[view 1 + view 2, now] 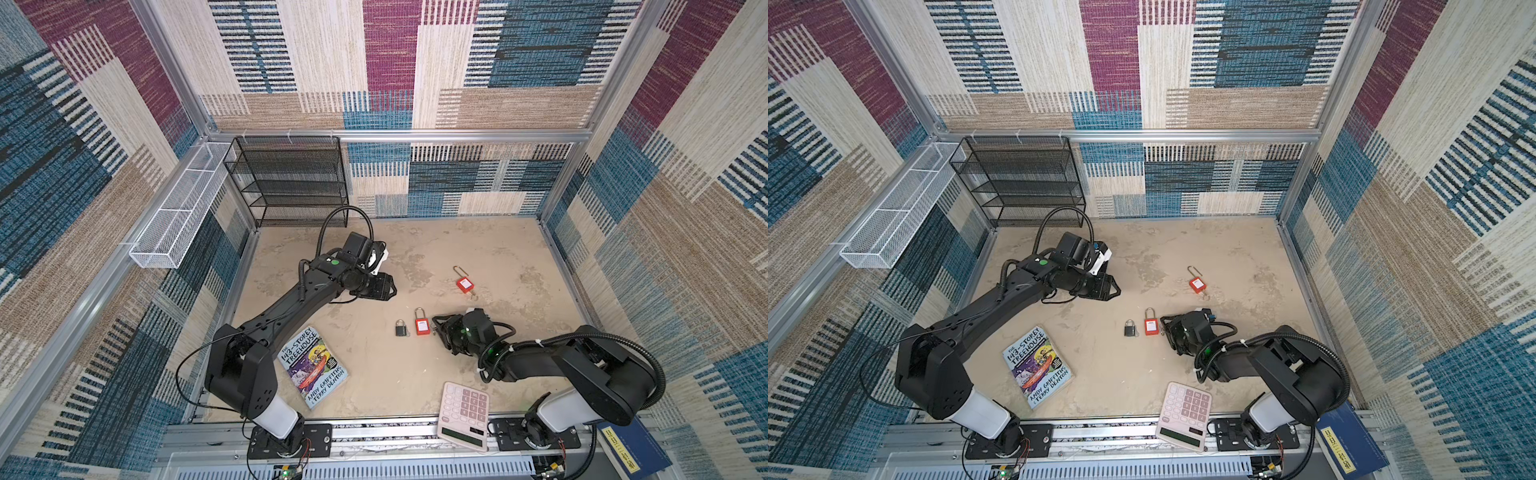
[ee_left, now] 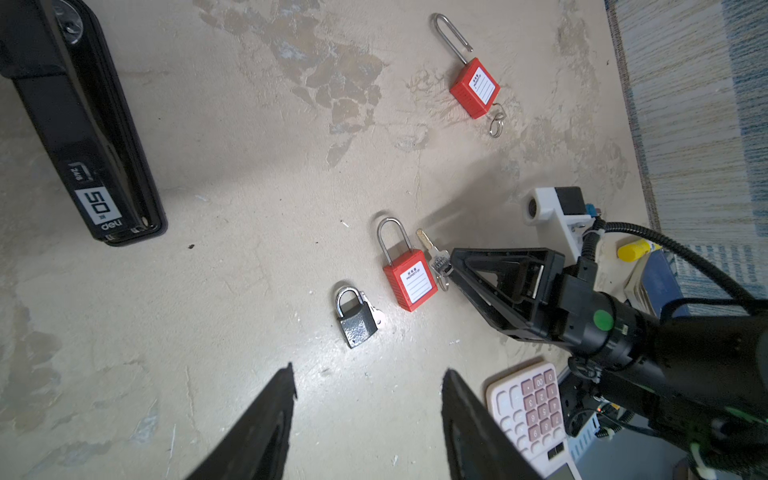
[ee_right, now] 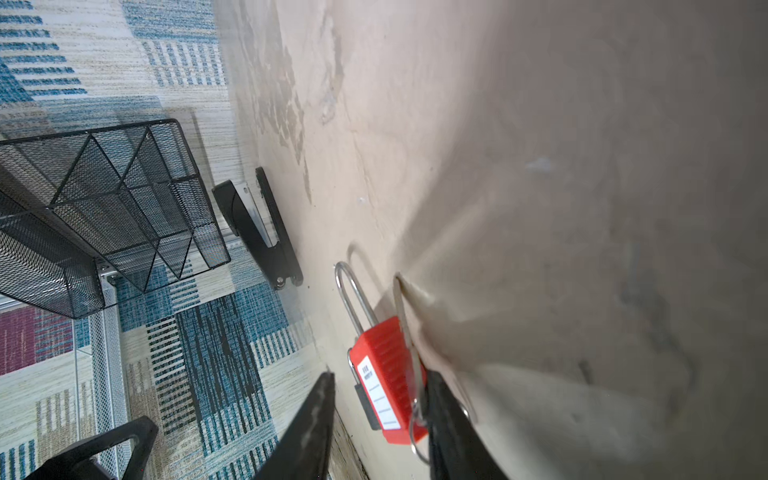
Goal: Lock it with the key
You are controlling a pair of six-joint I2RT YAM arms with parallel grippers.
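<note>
A red padlock (image 1: 422, 326) (image 2: 411, 282) lies flat mid-table, its shackle seated in the body. Its key (image 2: 428, 245) (image 3: 401, 307) lies along its side on a ring. My right gripper (image 1: 434, 326) (image 3: 381, 376) is open, its tips at the padlock. One finger (image 3: 440, 399) rests against the key and ring, and nothing is gripped. A small grey padlock (image 1: 401, 329) (image 2: 357, 320) sits just left of the red one. Another red padlock (image 1: 464, 284) (image 2: 476, 87) lies farther back with its long shackle open. My left gripper (image 1: 392, 286) (image 2: 368, 374) hovers open and empty at the back left.
A book (image 1: 313, 365) lies front left and a pink calculator (image 1: 464, 415) at the front edge. A black stapler (image 2: 83, 124) lies under the left arm. A black mesh rack (image 1: 291, 183) and a white mesh basket (image 1: 178, 208) stand at the back left.
</note>
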